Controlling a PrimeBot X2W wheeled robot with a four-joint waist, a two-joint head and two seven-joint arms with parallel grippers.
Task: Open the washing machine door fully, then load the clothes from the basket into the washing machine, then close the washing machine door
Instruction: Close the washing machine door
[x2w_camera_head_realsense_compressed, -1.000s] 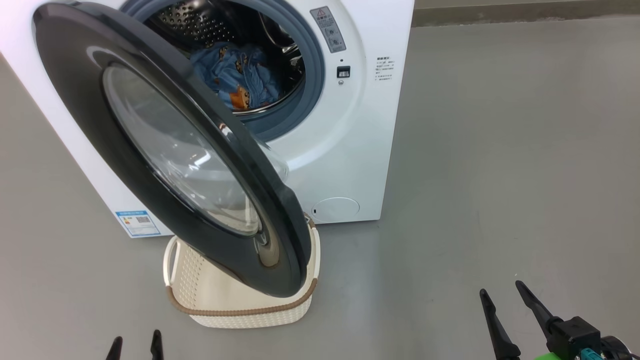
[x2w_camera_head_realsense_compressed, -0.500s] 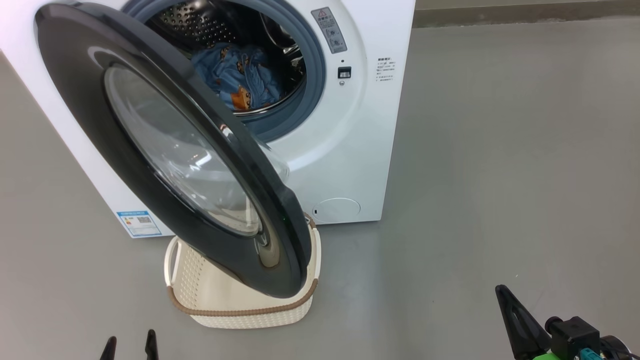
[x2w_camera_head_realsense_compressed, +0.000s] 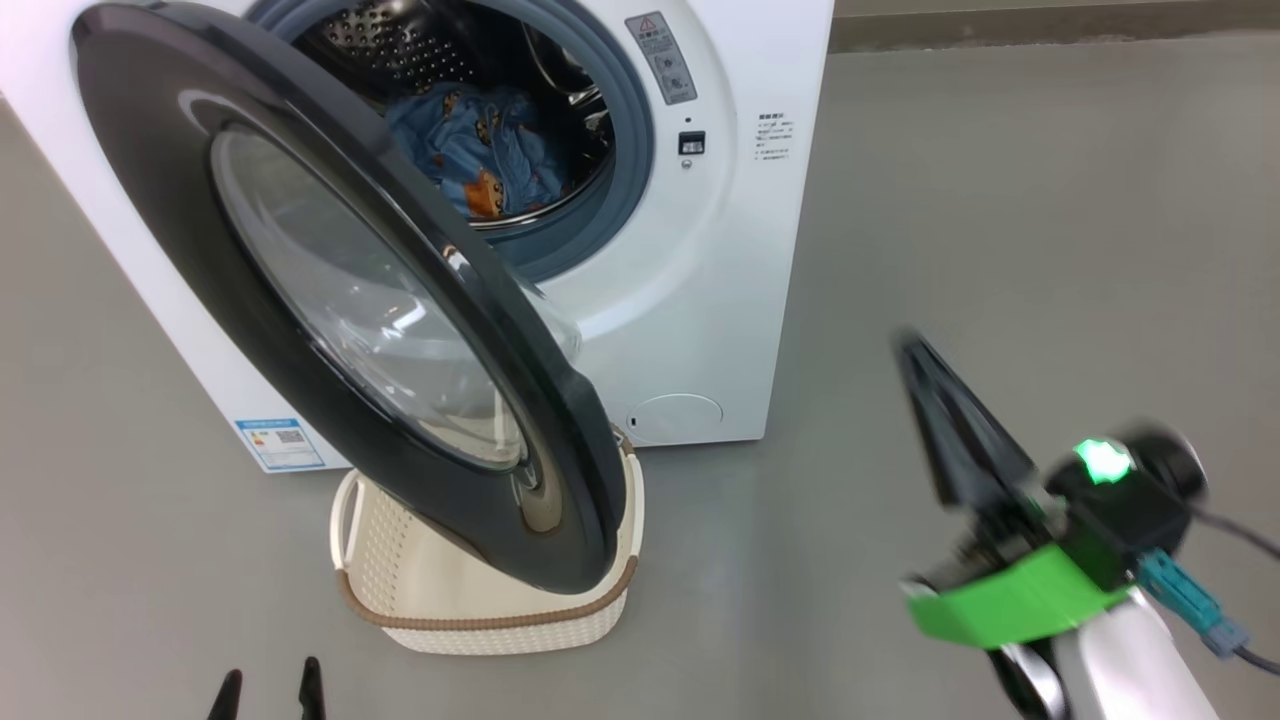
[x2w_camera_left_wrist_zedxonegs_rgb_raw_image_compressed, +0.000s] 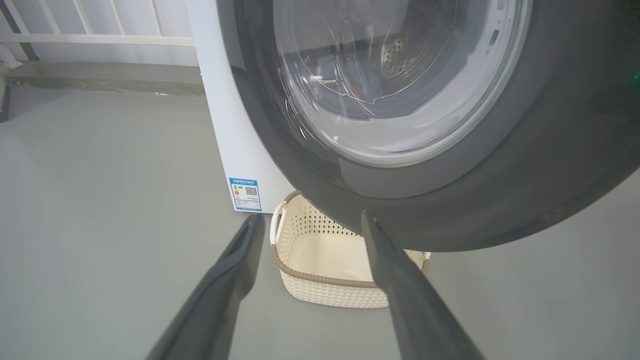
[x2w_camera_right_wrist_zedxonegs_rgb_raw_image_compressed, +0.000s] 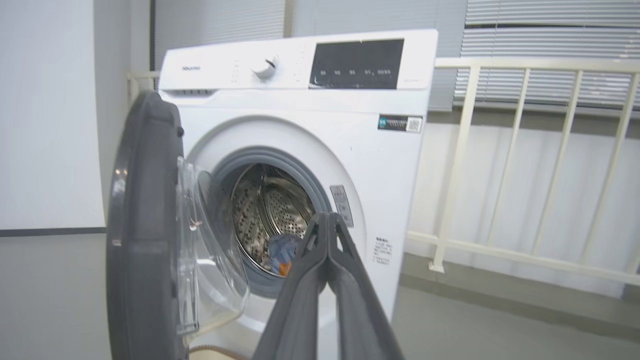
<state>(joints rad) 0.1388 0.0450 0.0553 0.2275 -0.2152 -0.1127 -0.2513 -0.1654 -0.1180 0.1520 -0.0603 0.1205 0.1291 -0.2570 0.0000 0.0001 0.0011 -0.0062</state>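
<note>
The white washing machine stands with its black-rimmed glass door swung wide open. The light blue printed clothes lie inside the steel drum. Under the door's lower edge sits the cream basket, its visible part bare. My right gripper is shut on nothing, raised to the right of the machine and pointing at it; in the right wrist view its fingers meet in front of the drum opening. At the bottom left my left gripper stands open, and the left wrist view has its fingertips just short of the basket and door.
Grey floor stretches to the right of the machine. A cream railing and window blinds stand behind and right of the machine. A white wall is on the left behind the door.
My right gripper closed its fingers and rose up and leftward toward the machine. The left gripper, door, basket and clothes stayed put.
</note>
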